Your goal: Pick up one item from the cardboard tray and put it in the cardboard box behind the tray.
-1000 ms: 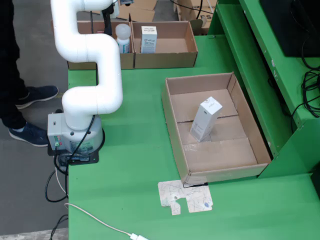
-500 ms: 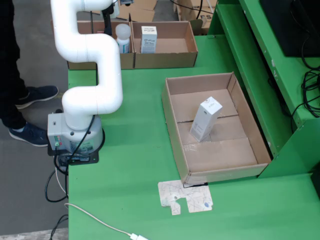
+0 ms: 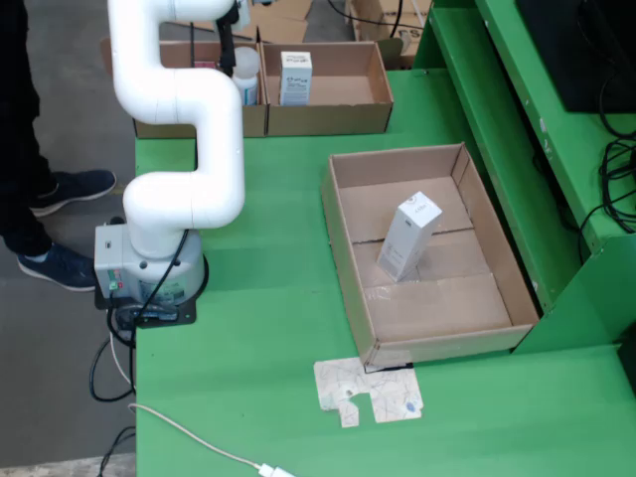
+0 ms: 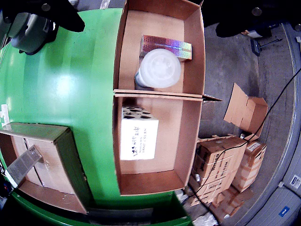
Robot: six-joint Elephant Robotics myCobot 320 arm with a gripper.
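Note:
The cardboard tray (image 3: 346,260) lies on the green table with one white carton (image 3: 407,237) leaning in its middle. Behind it are two cardboard boxes. The right box (image 3: 328,119) holds a white carton (image 3: 295,78), and the left box (image 3: 254,121) holds a white-capped bottle (image 3: 244,75). My gripper (image 3: 228,40) hangs over the left box, mostly cut off by the top edge of the fixed view. In the wrist view my gripper (image 4: 150,19) is open, its dark fingers (image 4: 61,14) spread wide above the bottle (image 4: 160,68) and a shiny flat packet (image 4: 165,46). Nothing sits between the fingers.
The white arm's base (image 3: 149,273) stands at the table's left edge. A flat card cut-out (image 3: 368,390) lies in front of the tray. A raised green shelf (image 3: 517,109) borders the right side. A person's legs (image 3: 20,129) stand at the left. The wrist view shows stacked cartons (image 4: 225,160) on the floor.
The arm's upper links have shifted slightly to the right, and the dark gripper now shows over the back left box. The cartons and bottle have not moved.

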